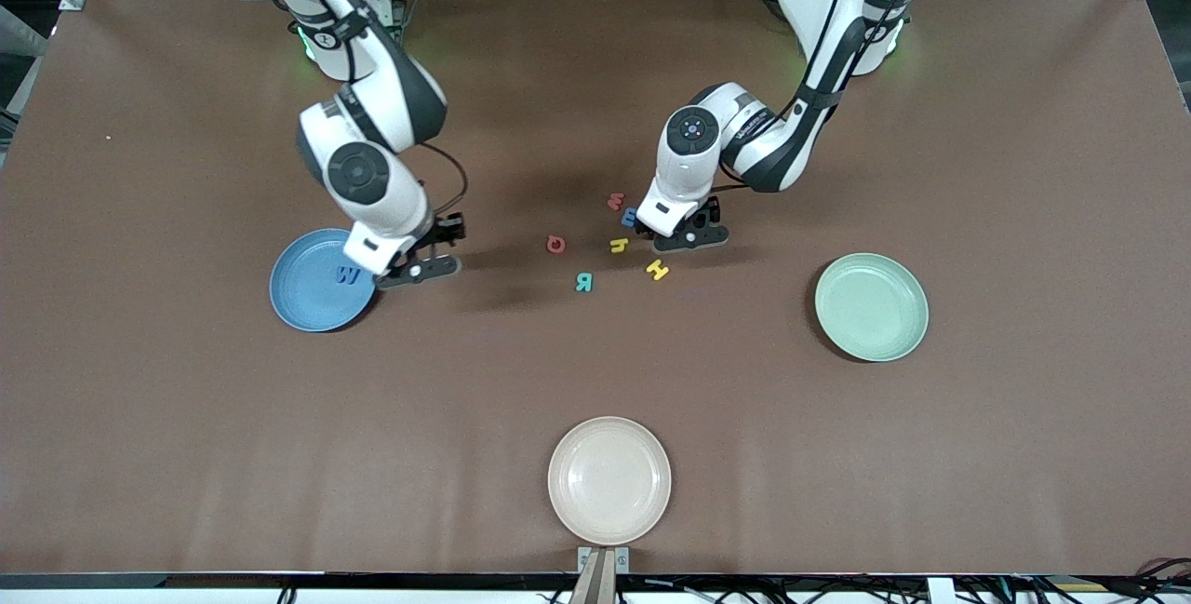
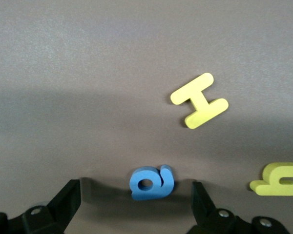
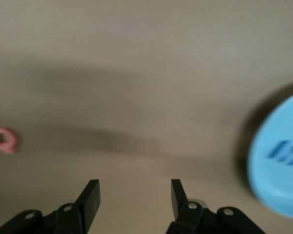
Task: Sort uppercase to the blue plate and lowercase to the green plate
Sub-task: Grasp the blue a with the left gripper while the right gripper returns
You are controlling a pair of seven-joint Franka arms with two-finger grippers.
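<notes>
The blue plate (image 1: 307, 302) lies toward the right arm's end and holds the blue W (image 1: 348, 275). My right gripper (image 1: 419, 267) is open and empty, raised beside that plate; its wrist view shows the plate (image 3: 278, 195), the W (image 3: 285, 152) and the red Q (image 3: 2, 140). My left gripper (image 1: 684, 239) is open, low over the letter cluster. Its fingers stand either side of the blue round-bowled letter (image 2: 151, 183) without touching it. Around it lie the yellow H (image 1: 658, 269), yellow h (image 1: 619, 245), red m (image 1: 615, 201), red Q (image 1: 555, 244), teal R (image 1: 583, 282) and a half-hidden blue letter (image 1: 630, 216). The green plate (image 1: 872, 306) holds nothing.
A cream plate (image 1: 609, 479) sits near the table's front edge, nearer the front camera than the letters. The yellow H (image 2: 199, 100) and yellow h (image 2: 278, 179) also show in the left wrist view.
</notes>
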